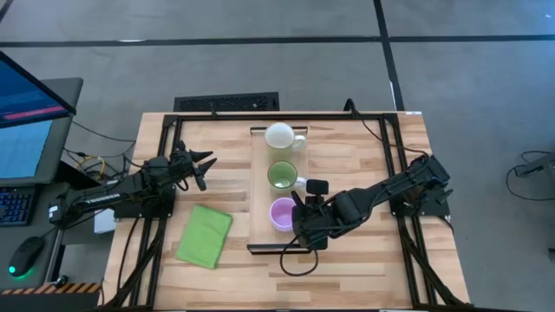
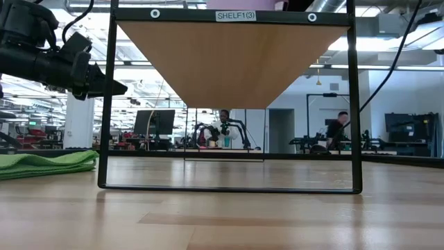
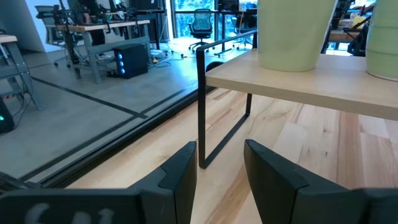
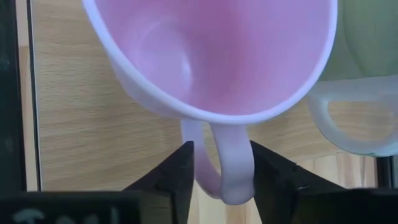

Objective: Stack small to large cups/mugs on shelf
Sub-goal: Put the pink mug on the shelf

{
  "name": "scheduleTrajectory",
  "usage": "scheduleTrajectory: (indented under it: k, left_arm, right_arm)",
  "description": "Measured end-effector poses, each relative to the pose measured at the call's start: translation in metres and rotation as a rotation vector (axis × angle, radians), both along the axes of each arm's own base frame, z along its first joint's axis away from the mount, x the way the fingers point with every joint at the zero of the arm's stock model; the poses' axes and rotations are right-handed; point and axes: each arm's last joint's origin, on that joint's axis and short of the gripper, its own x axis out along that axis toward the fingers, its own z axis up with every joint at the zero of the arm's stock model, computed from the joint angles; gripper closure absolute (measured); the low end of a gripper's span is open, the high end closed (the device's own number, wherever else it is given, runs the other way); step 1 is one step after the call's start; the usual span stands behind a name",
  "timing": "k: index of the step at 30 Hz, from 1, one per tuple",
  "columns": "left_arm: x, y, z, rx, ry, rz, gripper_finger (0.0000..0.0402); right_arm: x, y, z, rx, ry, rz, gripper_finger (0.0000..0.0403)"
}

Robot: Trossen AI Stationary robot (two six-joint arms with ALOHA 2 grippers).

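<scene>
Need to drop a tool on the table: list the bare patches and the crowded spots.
Free: tabletop between left gripper and shelf; front strip beside green cloth; right of the shelf toward the back. Crowded: shelf, with white, green and purple mug, right gripper at its handle.

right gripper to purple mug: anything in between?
Nothing visible. The right gripper is already at the purple mug on the shelf, open fingers on either side of its handle. The green mug sits beside it, clear of the fingers. The left gripper waits off to the side.
</scene>
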Motion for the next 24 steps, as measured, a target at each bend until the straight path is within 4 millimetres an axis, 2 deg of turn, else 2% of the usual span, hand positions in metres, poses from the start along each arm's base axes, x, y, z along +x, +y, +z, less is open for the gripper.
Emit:
scheduleTrajectory:
  k: [8,24]
  left_arm:
    - [0.000,0.000,0.000,-0.009,-0.005,-0.005,0.0276]
    - [0.000,0.000,0.000,-0.011,-0.006,-0.008,0.0276]
  right_arm:
    - [0.002,-0.004,0.000,-0.007,0.002,-0.002,0.0234]
    - [0.006,-0.014,0.000,-0.060,0.041,0.103,0.0236]
